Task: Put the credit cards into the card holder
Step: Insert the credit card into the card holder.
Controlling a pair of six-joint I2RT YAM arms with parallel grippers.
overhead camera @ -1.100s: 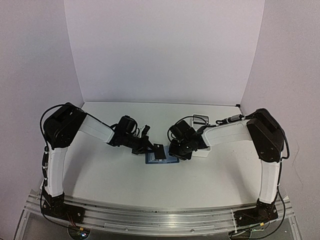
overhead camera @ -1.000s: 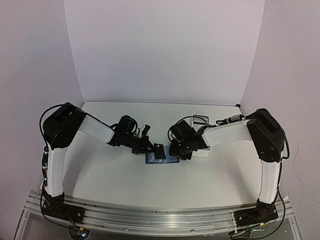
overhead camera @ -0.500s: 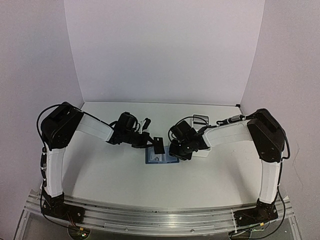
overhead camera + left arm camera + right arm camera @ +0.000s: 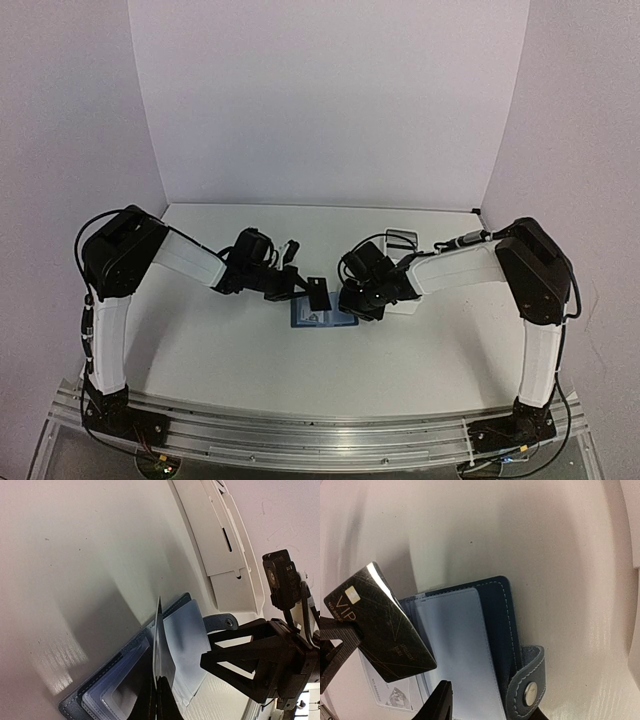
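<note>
The dark-blue card holder (image 4: 326, 319) lies open on the table, light blue slots up, snap tab (image 4: 527, 692) at its right edge. My left gripper (image 4: 302, 288) is shut on the dark "VIP" credit card (image 4: 380, 625) and holds it tilted just above the holder's left half. The left wrist view shows the card edge-on (image 4: 161, 647) over the holder (image 4: 112, 677). A pale credit card (image 4: 387, 692) lies on the holder's left half. My right gripper (image 4: 487, 711) is open, with its fingers (image 4: 439, 702) straddling the holder's right half (image 4: 457, 650).
A long white tray (image 4: 405, 285) sits right behind the holder, partly under my right arm, and also shows in the left wrist view (image 4: 220, 545). Bare white tabletop (image 4: 230, 350) lies to the left and in front. White walls enclose the back and sides.
My left gripper has lifted the dark card a little up and back from the holder and turned at the wrist. The right arm and the holder have stayed put.
</note>
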